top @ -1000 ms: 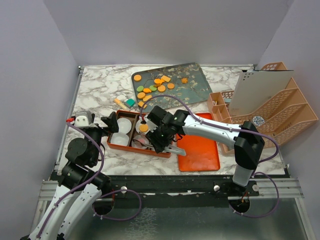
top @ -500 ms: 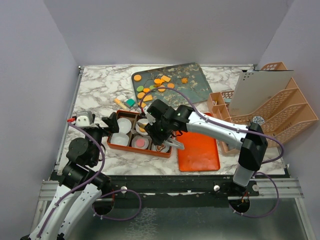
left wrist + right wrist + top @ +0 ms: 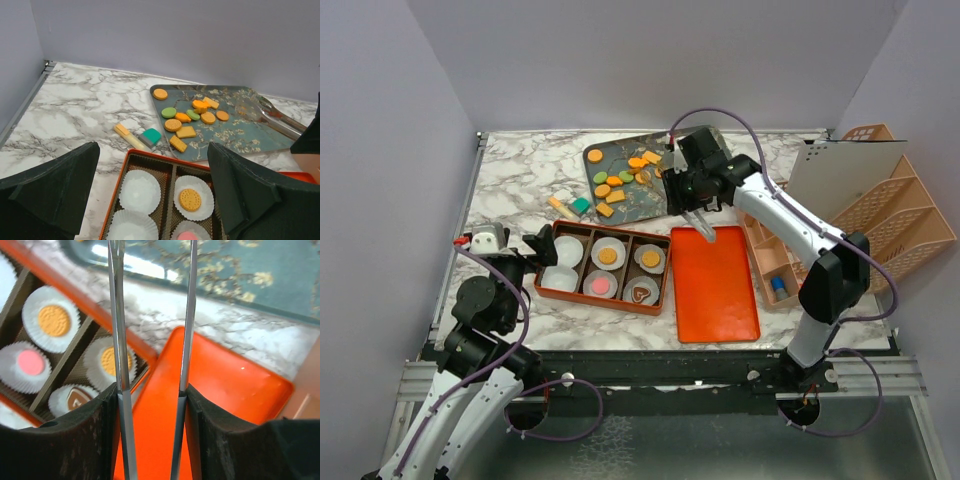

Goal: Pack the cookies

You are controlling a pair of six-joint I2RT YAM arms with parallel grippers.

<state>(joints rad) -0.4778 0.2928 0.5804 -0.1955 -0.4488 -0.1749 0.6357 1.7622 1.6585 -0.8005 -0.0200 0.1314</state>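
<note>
Progress: partway. Box (image 3: 600,302) at the middle of the surface (image 3: 510,180) has four of six paper cups filled. Orange rounds (image 3: 608,256) sit in the far-middle and far-right cups, a pink one (image 3: 602,286) near-middle, a brown heart (image 3: 640,293) near-right. Both left cups (image 3: 567,247) are empty. Most cookies (image 3: 182,117) lie loose on the patterned tray (image 3: 620,150) beyond the box. Right claw (image 3: 150,405) is clamped on metal tongs (image 3: 270,112), tips over the tray and apparently carrying nothing. Left claw (image 3: 150,200) hangs wide open at the box's left end, holding nothing. Orange lid (image 3: 715,285) lies right of the box, not fitted.
</note>
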